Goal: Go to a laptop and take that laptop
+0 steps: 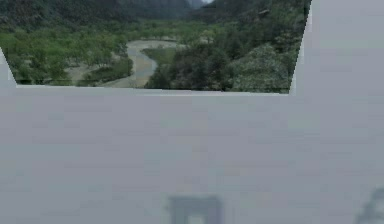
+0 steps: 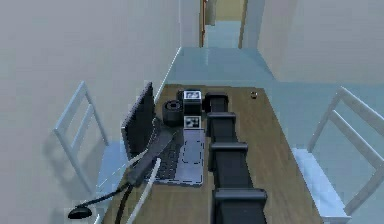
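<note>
The tool (image 2: 171, 110) sits at the far end of the arm (image 2: 228, 160), close by the open laptop (image 2: 180, 155); cannot tell whether it holds anything. The laptop lies along the edge of the bench (image 2: 272, 140) on the arm side view's left, with a white chair (image 2: 75, 130) outside that edge.

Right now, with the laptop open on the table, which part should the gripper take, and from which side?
Probably the lid's top edge, from above. The laptop stands open: the lid rises as a thin free plate, while the base lies flat on the table, with no gap beneath. The lid may fold under load.
</note>
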You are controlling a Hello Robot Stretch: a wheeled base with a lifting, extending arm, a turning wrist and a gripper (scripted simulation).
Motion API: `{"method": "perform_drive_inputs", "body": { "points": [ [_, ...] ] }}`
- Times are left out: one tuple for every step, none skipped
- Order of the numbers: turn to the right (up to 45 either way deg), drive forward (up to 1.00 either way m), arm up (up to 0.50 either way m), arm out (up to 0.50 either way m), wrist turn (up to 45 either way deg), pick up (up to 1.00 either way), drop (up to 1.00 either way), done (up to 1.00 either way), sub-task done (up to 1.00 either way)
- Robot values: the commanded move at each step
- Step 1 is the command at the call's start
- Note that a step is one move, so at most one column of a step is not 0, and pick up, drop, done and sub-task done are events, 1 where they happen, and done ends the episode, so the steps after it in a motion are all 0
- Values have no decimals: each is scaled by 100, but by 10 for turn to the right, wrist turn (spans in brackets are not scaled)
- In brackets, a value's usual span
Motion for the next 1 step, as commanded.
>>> {"method": "perform_drive_inputs", "body": {
  "points": [
    [0,0,0,0,450,0,0,0,0]
  ]
}}
